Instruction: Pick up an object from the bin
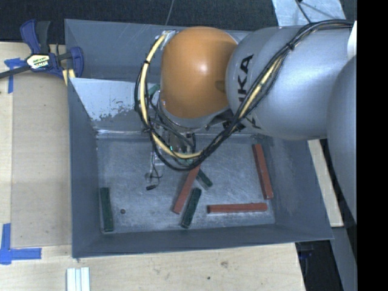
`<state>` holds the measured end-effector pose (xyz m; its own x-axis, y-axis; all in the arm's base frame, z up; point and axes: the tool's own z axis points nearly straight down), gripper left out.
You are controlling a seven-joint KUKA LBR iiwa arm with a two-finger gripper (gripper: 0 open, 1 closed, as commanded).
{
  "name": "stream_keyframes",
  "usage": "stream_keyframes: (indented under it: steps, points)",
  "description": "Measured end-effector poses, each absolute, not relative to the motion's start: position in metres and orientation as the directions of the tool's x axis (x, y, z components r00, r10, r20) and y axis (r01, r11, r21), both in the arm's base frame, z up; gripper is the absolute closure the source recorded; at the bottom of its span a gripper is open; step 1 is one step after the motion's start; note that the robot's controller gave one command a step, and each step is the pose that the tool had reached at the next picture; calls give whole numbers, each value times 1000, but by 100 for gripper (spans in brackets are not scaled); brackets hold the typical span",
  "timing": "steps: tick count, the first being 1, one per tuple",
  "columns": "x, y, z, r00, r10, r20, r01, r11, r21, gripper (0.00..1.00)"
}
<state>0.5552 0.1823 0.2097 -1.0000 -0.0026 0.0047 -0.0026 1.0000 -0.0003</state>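
Grey metal bin (82,180). The arm (291,83) comes in from the right, with the orange cover (197,71) at its wrist over the bin's back half. Yellow and black cables (182,153) loop under the cover.

The pincer (154,176) hangs below the cover over bare floor, left of the bin's centre. Open or closed: cannot tell, as it is thin, dark and partly behind the cables. It is not touching any stick.

Nearest thing: the slanted red-brown stick (185,191), just right of the pincer near the floor's centre. Its upper end runs under the cables and its lower end points toward the front edge. The slanted dark green stick (191,208) lies just beside it on the right, roughly parallel and closer to the front edge; whether the two touch, cannot tell. A short dark green piece (204,180) sits just right of the red-brown stick's upper part.

Further right, the front red-brown stick (236,208) lies along the front edge of the floor. The right red-brown stick (262,171) runs along the right wall from back to front. Their ends come close at the front right corner.

The left dark green stick (106,210) lies along the left wall near the front left corner, well apart from the pincer. A small dark speck (122,211) sits just right of it.

All sticks lie flat and none are stacked.
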Motion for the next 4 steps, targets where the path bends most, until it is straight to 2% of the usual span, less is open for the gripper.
stream_keyframes:
  steps: [1,2,3,4]
  points:
    - [557,182,214,-1000,0,-3,0,1000,1,0]
    - [556,154,161,-998,55,-8,55,998,3,0]
    - [577,102,145,-1000,-8,-6,-8,1000,0,0]
    - [603,72,91,-998,69,-6,69,998,1,0]
